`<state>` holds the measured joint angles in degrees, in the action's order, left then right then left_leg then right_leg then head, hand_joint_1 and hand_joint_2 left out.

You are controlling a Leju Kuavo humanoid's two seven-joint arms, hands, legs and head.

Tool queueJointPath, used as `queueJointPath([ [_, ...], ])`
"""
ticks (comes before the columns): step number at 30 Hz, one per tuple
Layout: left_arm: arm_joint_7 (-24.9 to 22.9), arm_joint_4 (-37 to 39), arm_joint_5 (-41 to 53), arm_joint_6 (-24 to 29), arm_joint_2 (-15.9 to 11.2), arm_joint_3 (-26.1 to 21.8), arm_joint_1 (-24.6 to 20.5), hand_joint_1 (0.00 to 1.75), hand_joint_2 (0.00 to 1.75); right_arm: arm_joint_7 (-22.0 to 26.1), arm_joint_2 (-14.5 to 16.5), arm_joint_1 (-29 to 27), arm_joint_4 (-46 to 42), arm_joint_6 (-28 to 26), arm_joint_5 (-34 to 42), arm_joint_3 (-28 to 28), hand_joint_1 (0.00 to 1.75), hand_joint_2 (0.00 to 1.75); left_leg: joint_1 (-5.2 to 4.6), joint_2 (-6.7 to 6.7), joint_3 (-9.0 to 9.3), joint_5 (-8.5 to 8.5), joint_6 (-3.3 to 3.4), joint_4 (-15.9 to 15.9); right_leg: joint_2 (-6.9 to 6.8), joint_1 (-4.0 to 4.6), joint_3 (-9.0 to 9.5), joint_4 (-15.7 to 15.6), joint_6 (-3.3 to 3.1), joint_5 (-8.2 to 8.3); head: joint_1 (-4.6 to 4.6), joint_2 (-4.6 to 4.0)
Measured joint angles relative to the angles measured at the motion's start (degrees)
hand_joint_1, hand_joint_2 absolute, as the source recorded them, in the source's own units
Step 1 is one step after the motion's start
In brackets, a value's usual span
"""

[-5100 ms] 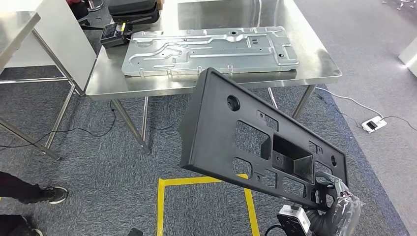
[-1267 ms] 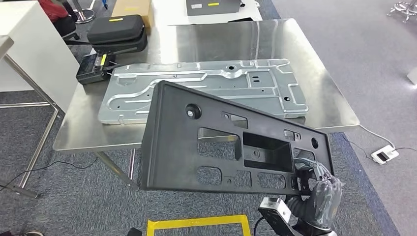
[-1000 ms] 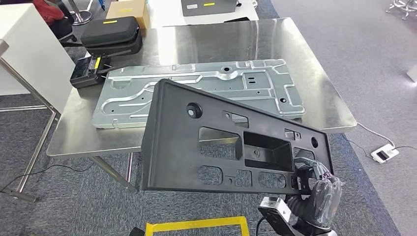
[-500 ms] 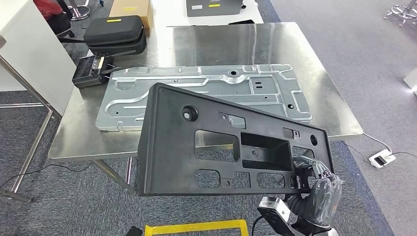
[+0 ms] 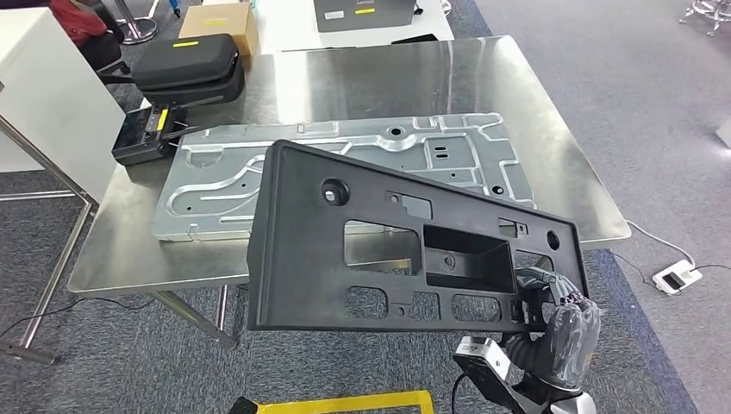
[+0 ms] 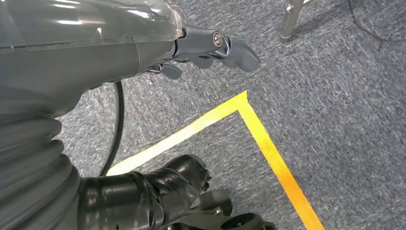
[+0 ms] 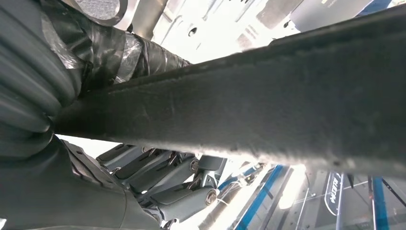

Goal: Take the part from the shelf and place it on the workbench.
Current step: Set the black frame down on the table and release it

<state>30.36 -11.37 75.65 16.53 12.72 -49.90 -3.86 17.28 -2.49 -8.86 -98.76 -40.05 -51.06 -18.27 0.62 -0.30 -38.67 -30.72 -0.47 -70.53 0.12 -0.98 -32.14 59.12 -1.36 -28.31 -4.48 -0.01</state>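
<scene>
The part is a large black plastic panel (image 5: 379, 241) with several cut-outs. My right hand (image 5: 560, 323) grips its lower right corner and holds it up, tilted, in front of the workbench (image 5: 388, 78), where it overlaps the bench's front edge. In the right wrist view the panel's thick black edge (image 7: 263, 105) runs across the picture with my fingers (image 7: 177, 177) wrapped under it. A stamped silver metal plate (image 5: 284, 164) lies across the middle of the steel bench. My left hand (image 6: 201, 48) hangs over the carpet, holding nothing.
At the bench's far left corner sit a black case (image 5: 185, 62) and a small black device (image 5: 142, 138), with a cardboard box (image 5: 220, 17) behind. A white cabinet (image 5: 43, 86) stands left. Yellow floor tape (image 5: 345, 404) lies near my feet, and a power strip (image 5: 677, 278) at right.
The camera has come closer to the workbench, which now looks larger and nearer. The panel stays in my right hand and now overlaps the bench's front edge.
</scene>
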Motion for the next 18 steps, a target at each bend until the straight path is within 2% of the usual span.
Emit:
queueJointPath([
  [1,0.0,0.0,0.0,-0.02,0.0,0.0,-0.02,0.0,1.75,-0.03,0.0,0.1,0.01,0.01,-0.02,0.0,1.75,1.75,-0.02,0.0,1.63,2.29,0.25,4.05,0.04,-0.01,0.37,0.0,0.17,-0.28,-0.01,-0.01],
  [2,0.0,0.0,0.0,-0.03,0.0,0.01,-0.06,0.0,1.75,-0.04,-0.01,0.25,0.02,0.01,-0.03,0.0,1.75,1.75,-0.14,0.0,3.24,3.87,0.5,7.67,0.08,0.09,0.62,0.05,0.42,-0.55,-0.01,-0.01],
  [3,-0.01,0.0,0.0,-0.05,0.0,0.01,-0.14,0.0,1.75,-0.04,-0.01,0.41,0.04,0.01,-0.04,0.0,1.75,1.75,-0.25,-0.01,4.24,4.55,0.77,10.02,0.11,0.16,0.7,0.07,0.7,-0.73,-0.01,-0.01],
  [5,-0.01,0.0,0.01,-0.1,0.0,0.03,-0.18,0.0,1.75,-0.04,-0.03,0.63,0.1,0.01,-0.13,0.0,1.75,1.75,-0.53,-0.06,4.76,4.27,1.23,11.34,0.14,0.29,0.64,-0.04,1.32,-0.87,-0.01,0.0],
  [8,-0.02,0.0,0.02,-0.13,0.0,0.02,-0.09,0.0,1.75,-0.06,-0.11,0.92,0.14,0.02,-0.46,0.0,1.75,1.75,-0.18,-0.08,5.33,4.31,2.12,12.26,0.06,0.21,0.32,1.13,2.22,-1.88,-0.04,0.0],
  [9,-0.02,0.0,0.02,-0.13,0.0,0.03,-0.16,0.0,1.75,-0.07,-0.15,1.09,0.16,0.03,-0.58,0.0,1.75,1.75,-0.05,-0.07,5.65,4.31,2.46,12.57,0.02,0.18,-0.68,3.32,2.45,-3.06,-0.05,0.0],
  [11,-0.02,0.0,0.03,-0.15,0.01,0.04,-0.32,0.0,1.75,-0.12,-0.22,1.34,0.32,0.07,-0.72,0.0,1.75,1.75,-0.14,-0.02,6.03,4.0,3.0,12.64,-0.02,0.12,-4.46,10.41,2.71,-6.1,-0.07,-0.01],
  [12,-0.02,0.0,0.03,-0.16,0.02,0.05,-0.34,0.0,1.75,-0.18,-0.25,1.4,0.46,0.09,-0.75,0.0,1.75,1.75,-0.19,-0.02,6.19,3.79,3.15,12.58,-0.02,0.12,-6.51,13.79,2.8,-7.02,-0.07,-0.01],
  [13,-0.02,0.0,0.03,-0.18,0.02,0.06,-0.32,0.0,1.75,-0.25,-0.27,1.41,0.62,0.13,-0.77,0.0,1.75,1.75,-0.23,-0.04,6.41,3.56,3.21,12.51,-0.02,0.12,-7.87,15.65,2.83,-6.94,-0.07,-0.02],
  [14,-0.02,0.0,0.03,-0.19,0.02,0.07,-0.29,0.0,1.75,-0.32,-0.3,1.43,0.75,0.15,-0.78,0.0,1.75,1.75,-0.25,-0.1,6.72,3.27,3.19,12.43,-0.02,0.12,-8.19,15.31,2.78,-5.61,-0.07,-0.01],
  [16,-0.02,0.0,0.02,-0.19,0.05,0.07,-0.27,0.0,1.75,-0.4,-0.42,1.57,0.9,0.19,-0.79,0.0,1.75,1.75,-0.28,-0.23,7.55,2.57,2.99,12.3,-0.04,0.18,-5.8,8.7,2.36,-0.8,-0.08,0.0],
  [17,-0.02,0.01,0.02,-0.19,0.08,0.07,-0.3,0.0,1.75,-0.43,-0.49,1.66,0.95,0.2,-0.79,0.0,1.75,1.75,-0.38,-0.27,7.9,2.2,2.8,12.24,-0.05,0.36,-4.25,5.05,2.05,0.98,-0.08,0.0],
  [18,-0.03,0.02,0.03,-0.19,0.11,0.07,-0.33,0.0,1.75,-0.43,-0.54,1.78,0.98,0.21,-0.79,-0.01,1.75,1.75,-0.46,-0.28,8.09,1.93,2.56,12.21,-0.07,0.52,-3.11,2.46,1.75,1.84,-0.08,0.0],
])
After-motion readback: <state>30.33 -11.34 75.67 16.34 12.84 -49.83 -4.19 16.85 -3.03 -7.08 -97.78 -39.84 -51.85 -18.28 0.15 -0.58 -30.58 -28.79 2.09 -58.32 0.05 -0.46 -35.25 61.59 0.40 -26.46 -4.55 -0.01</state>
